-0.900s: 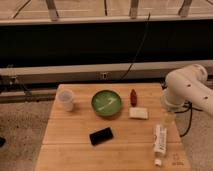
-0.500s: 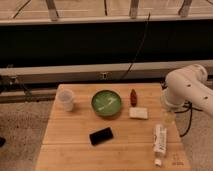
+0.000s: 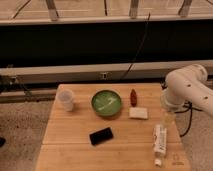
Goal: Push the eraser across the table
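Zero progress on the push, judging by the layout: the eraser (image 3: 138, 113) lies mid-right on the bench (image 3: 70, 146), just right of the green bowl (image 3: 106, 103) & just below a small red item (image 3: 133, 96). The gripper (image 3: 167, 119) hangs near the bench's right edge, close to the eraser, apparently w/o contact; whether it's spread or pressed together can't be told. The whole push is left. Bowl blocks a leftward path; white tube (image 3: 160, 142) lies just below the gripper, black slab (image 3: 101, 135) & cup (image 3: 65, 100) farther left.
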